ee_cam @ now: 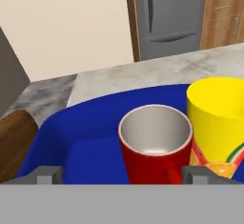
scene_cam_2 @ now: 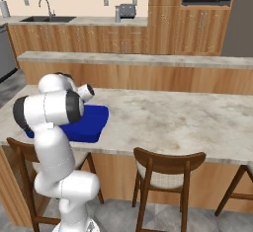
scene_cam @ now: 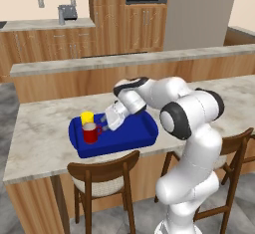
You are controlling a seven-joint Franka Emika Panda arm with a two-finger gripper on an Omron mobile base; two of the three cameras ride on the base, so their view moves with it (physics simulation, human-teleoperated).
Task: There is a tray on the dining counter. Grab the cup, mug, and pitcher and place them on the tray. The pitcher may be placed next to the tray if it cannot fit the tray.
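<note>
The dark blue tray [scene_cam: 130, 131] [scene_cam_2: 92, 122] [ee_cam: 90, 137] lies on the beige dining counter [scene_cam: 40, 133] [scene_cam_2: 173, 117]. At the tray's left end the red mug [scene_cam: 90, 134] [ee_cam: 152, 147] stands upright, close beside the yellow cup [scene_cam: 87, 117] [ee_cam: 219, 118]. My gripper [scene_cam: 106, 126] [ee_cam: 123, 176] is open and low over the tray, just right of the mug. In the hand view its fingertips [ee_cam: 50, 175] stand wide on either side of the mug without touching it. On the far back counter a grey pitcher [scene_cam: 61, 17] [scene_cam_2: 117, 14] stands next to the toaster.
Wooden chairs [scene_cam: 102, 171] [scene_cam: 234, 146] [scene_cam_2: 168, 162] stand tucked under the counter's near edge. A raised ledge [scene_cam: 124, 61] runs along the counter's far side. The boxy toaster [scene_cam: 68, 12] [scene_cam_2: 128, 10] sits on the back counter. A grey fridge [ee_cam: 171, 13] stands beyond the tray.
</note>
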